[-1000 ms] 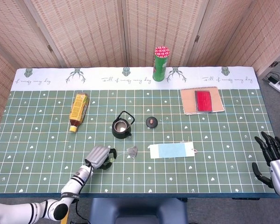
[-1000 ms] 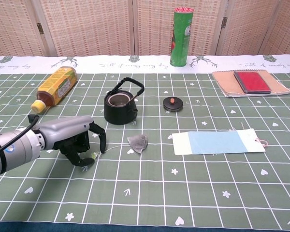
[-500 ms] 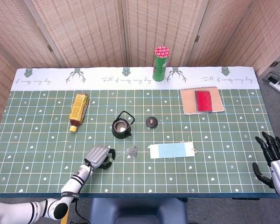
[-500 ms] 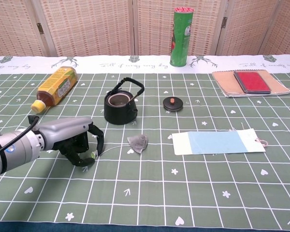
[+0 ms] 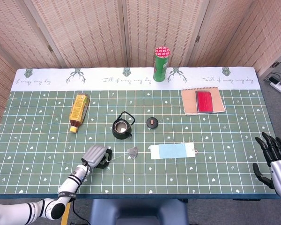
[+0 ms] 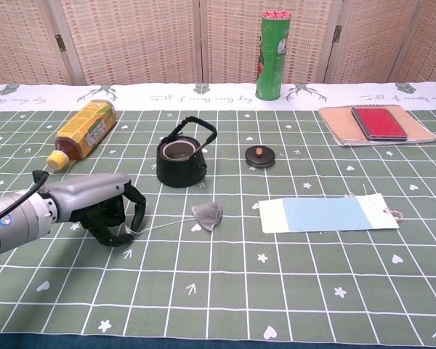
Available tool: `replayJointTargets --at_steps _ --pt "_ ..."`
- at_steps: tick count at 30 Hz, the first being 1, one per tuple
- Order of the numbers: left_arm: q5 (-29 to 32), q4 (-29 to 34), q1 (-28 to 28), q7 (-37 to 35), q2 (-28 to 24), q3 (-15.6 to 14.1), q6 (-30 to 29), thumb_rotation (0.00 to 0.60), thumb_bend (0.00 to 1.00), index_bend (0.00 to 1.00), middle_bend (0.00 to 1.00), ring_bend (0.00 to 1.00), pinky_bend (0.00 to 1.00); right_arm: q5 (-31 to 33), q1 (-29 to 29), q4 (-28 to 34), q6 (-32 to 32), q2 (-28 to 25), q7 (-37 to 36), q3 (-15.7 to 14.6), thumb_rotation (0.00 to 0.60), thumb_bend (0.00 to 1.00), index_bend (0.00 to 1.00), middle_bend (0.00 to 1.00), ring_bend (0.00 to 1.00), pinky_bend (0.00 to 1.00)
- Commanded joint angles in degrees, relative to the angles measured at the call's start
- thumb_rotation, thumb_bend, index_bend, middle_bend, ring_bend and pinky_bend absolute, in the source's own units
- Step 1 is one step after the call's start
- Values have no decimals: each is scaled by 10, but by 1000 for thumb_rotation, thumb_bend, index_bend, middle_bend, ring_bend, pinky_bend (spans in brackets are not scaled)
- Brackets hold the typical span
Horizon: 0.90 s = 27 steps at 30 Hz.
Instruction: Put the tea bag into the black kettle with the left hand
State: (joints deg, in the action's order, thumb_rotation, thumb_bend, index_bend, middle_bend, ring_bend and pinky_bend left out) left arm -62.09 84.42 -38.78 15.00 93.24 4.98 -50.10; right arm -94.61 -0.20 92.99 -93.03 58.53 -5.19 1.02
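Our left hand [image 6: 105, 207], fingers curled and pinching the string of the tea bag [image 6: 208, 214], is sliding further left, pulling it taut.

The white border of the tablecloth [image 5: 131, 77] carries the script "Fill of every day", repeated along its length. Labels on the green canister [image 6: 273, 54] and the bottle [image 6: 87, 131] are too small to read.

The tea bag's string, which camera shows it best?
The chest view: the string runs as a pale line from the tea bag to the left hand, whose fingertips pinch its end. The head view shows the same string only faintly, thin against the cloth.
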Motion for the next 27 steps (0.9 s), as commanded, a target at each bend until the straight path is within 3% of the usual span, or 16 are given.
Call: replayJointTargets --at_steps 1,27 --pt "-2 3 0 1 -3 1 -3 600 358 589 1000 1000 1000 0 0 0 0 0 0 0 600 483 0 0 0 0" --pt "-33 96 -5 79 -55 39 -102 600 403 607 1000 1000 1000 -6 0 1 0 -2 -4 -3 600 482 0 0 0 0"
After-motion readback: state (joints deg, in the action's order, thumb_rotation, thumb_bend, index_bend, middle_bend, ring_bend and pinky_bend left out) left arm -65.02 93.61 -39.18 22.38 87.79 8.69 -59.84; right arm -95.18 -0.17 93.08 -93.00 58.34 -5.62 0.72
